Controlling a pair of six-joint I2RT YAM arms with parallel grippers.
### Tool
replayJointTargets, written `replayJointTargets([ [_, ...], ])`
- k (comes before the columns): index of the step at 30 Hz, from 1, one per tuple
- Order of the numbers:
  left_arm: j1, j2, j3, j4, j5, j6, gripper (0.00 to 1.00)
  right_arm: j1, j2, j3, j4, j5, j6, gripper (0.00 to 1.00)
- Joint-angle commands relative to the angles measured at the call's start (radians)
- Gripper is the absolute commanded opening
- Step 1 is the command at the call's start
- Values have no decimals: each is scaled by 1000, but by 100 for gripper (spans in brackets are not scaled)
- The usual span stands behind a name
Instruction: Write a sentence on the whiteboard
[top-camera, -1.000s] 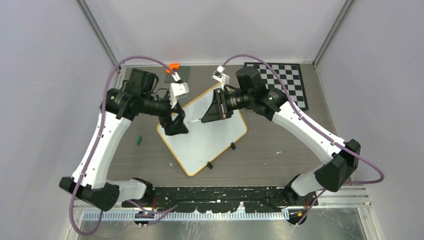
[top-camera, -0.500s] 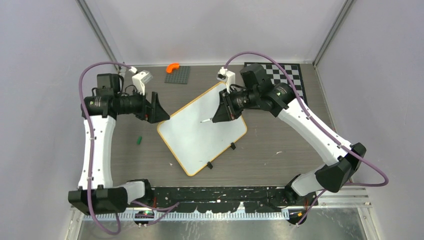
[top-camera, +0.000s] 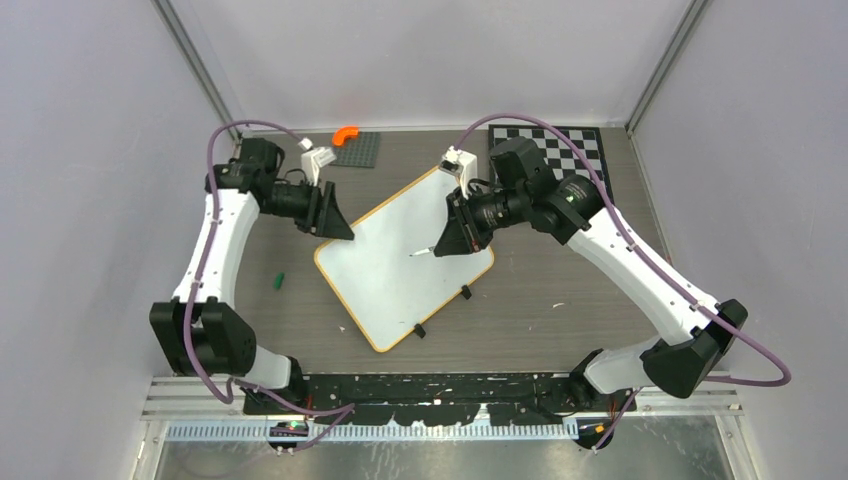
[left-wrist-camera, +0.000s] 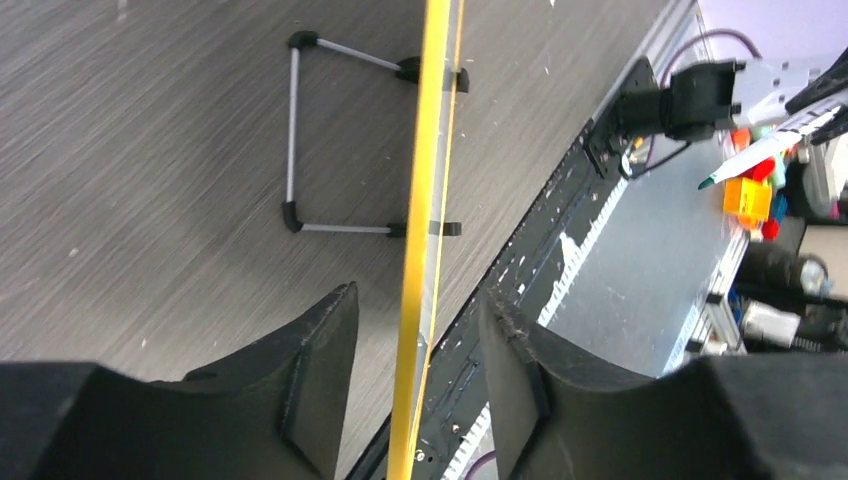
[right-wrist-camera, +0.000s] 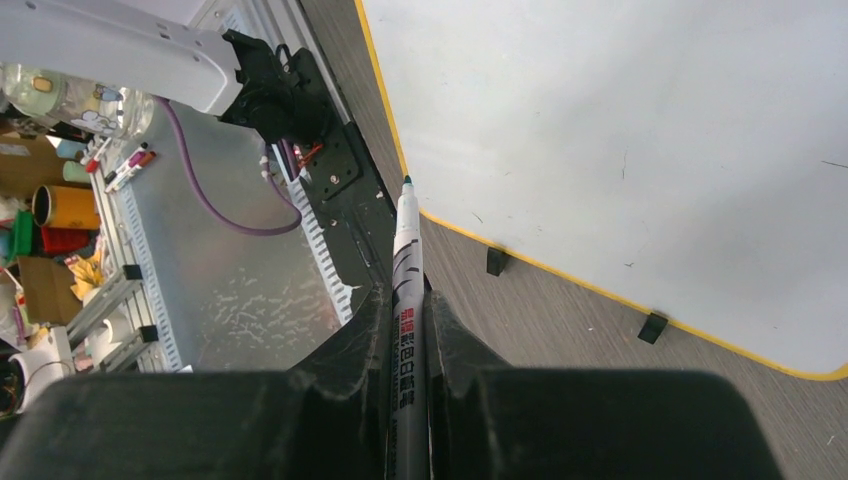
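Straddling whiteboard (top-camera: 400, 275) rim, left claw (left-wrist-camera: 417, 298) jaws apart, likely to steady it | right claw (right-wrist-camera: 408, 300) clamped on marker (right-wrist-camera: 405, 235), tip poised above blank board, sentence not yet begun

A robotics lab; grey panel walls (top-camera: 90, 150) box in the tabletop (top-camera: 560, 290); chequered board (top-camera: 592, 152) upper right; aluminium rail (top-camera: 450, 431) at bottom.
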Motion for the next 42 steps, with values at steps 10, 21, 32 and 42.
replayJointTargets([
  [10, -268, 116, 87, -26, -42, 90, 12, 6, -51, -10, -23, -24, -46, 0],
  [21, -405, 280, 220, -111, -88, 158, 3, 7, -72, -40, -29, -30, -50, 0],
  [32, -254, 45, 167, -65, -35, 54, 64, 58, -44, 57, -34, 147, -66, 0],
  [42, -91, -203, -126, 166, -50, -130, 68, 272, 27, 139, 40, 447, -186, 0],
])
